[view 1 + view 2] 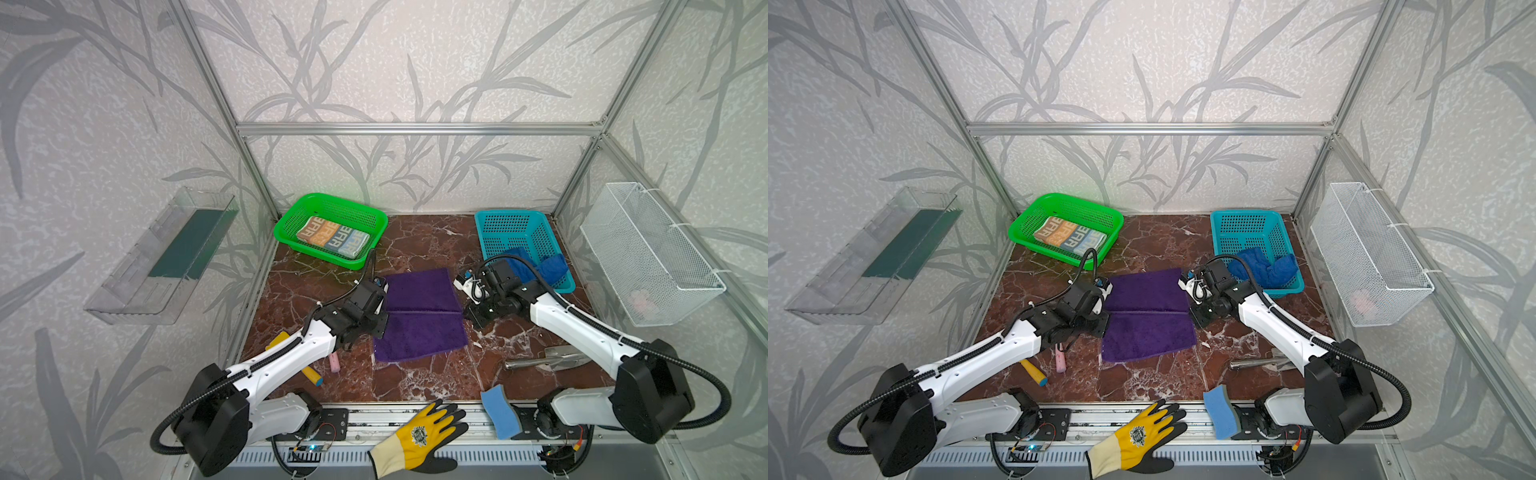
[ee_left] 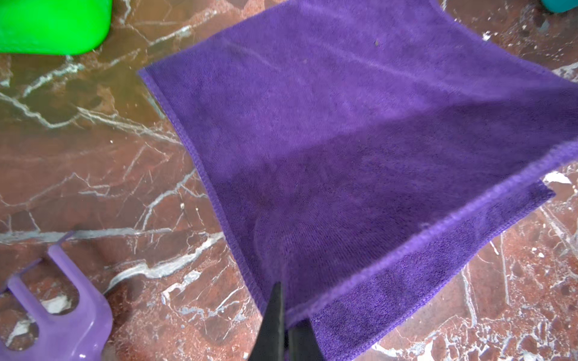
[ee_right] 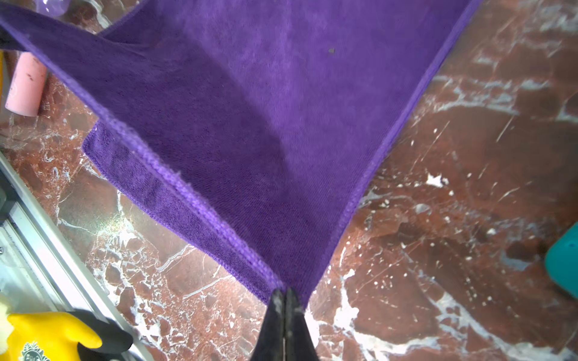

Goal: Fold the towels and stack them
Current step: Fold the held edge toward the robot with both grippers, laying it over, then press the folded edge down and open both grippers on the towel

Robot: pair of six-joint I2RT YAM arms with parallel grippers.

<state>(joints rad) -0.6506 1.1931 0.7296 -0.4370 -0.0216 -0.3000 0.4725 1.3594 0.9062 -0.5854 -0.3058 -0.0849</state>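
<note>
Mid-fold: the purple towel [image 1: 417, 291] lay at the centre of the marble surface [image 1: 415, 386]!
You had the left jaws and the right jaws each clamped shut on a corner, the lifted hem stretched taut above the plush lower layer. Next, by my read, you needed to carry both corners evenly to the free edge.

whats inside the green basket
A folded cream towel with orange and blue lettered blocks lies flat in the green basket. Nothing else shows in it. Whatever might lie under the towel is covered.
</note>
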